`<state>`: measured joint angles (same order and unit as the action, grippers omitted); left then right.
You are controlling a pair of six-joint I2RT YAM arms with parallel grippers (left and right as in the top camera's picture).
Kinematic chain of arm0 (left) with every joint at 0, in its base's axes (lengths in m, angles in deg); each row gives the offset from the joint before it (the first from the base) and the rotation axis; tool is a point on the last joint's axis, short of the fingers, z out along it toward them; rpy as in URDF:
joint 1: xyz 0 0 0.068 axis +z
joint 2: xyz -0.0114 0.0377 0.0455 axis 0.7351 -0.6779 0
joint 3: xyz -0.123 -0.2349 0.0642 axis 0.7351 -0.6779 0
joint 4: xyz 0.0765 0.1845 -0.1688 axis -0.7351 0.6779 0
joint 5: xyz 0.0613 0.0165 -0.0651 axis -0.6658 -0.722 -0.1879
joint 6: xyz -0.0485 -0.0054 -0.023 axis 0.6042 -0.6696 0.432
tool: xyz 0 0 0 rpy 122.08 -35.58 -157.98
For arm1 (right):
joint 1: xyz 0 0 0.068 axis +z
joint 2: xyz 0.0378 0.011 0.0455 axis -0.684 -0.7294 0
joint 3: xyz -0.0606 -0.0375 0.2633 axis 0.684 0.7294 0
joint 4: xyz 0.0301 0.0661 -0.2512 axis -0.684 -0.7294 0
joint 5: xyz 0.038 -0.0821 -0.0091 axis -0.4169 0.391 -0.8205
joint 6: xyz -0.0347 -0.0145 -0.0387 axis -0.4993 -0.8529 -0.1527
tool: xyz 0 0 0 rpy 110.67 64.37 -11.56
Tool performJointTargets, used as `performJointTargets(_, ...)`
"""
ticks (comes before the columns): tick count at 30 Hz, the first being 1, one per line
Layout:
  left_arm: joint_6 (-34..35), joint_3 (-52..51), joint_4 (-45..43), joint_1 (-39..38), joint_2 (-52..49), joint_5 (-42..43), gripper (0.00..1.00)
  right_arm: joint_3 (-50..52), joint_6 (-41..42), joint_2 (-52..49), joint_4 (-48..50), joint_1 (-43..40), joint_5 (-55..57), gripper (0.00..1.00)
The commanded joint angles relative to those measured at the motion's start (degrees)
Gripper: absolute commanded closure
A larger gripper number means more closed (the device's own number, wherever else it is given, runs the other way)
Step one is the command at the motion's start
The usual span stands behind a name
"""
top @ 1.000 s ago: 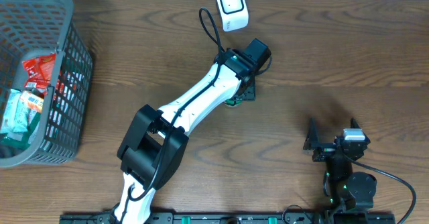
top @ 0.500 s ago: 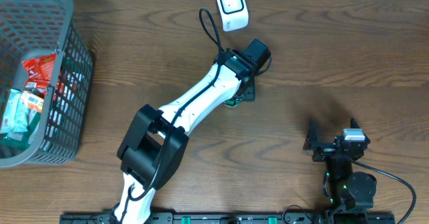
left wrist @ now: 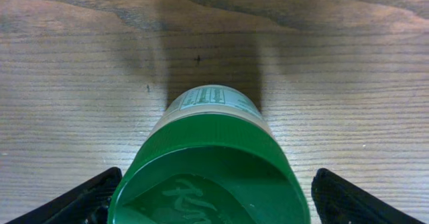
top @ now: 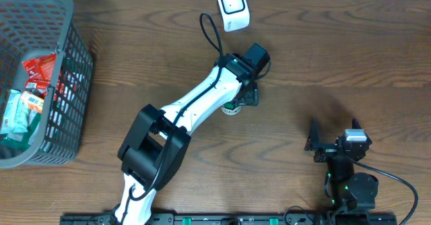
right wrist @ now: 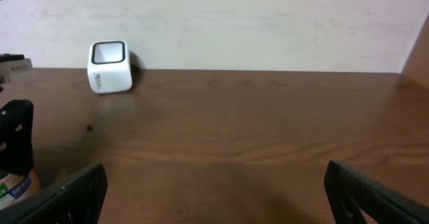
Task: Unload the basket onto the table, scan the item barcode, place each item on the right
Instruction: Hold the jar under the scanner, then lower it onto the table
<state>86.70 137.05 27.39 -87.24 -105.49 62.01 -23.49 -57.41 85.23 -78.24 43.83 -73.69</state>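
We see a grey mesh basket (top: 73,83) standing at the far left end of the brown wooden bench (top: 350,50). Inside it we make out red packets (top: 39,70) and green-and-white packets (top: 22,110).

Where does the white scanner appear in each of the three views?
Overhead: the white scanner is at the top edge, near the middle.
Left wrist: not in it.
Right wrist: upper left, on the table.
Shared landmark: the green-capped bottle, mid-table overhead, filling the left wrist's lower middle, cut off at the right wrist's bottom left corner.
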Motion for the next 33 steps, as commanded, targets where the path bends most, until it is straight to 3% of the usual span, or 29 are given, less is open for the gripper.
performJointTargets(1, -1.09, 0.33, -0.02, 0.04, -0.33, -0.11, 0.09, 0.09, 0.59, 0.09, -0.22, 0.07, -0.28, 0.01)
performJointTargets(6, -1.88, 0.31, 1.64, -0.13, -0.33, -0.07, 0.11, 0.09, 0.59, 0.09, -0.22, 0.07, -0.28, 0.01)
performJointTargets(24, -1.53, -2.73, -1.33, -1.53, -0.35, 1.55, 0.33, 0.09, 0.59, 0.09, -0.22, 0.07, -0.28, 0.01)
performJointTargets(30, 0.28, -2.73, -2.08, -1.51, -0.35, 3.39, 0.33, 0.09, 0.59, 0.09, -0.22, 0.07, -0.28, 0.01)
performJointTargets(33, 0.22, -2.71, -2.08, -1.46, -0.17, 3.41, 0.25, 0.09, 0.59, 0.09, -0.22, 0.07, -0.28, 0.01)
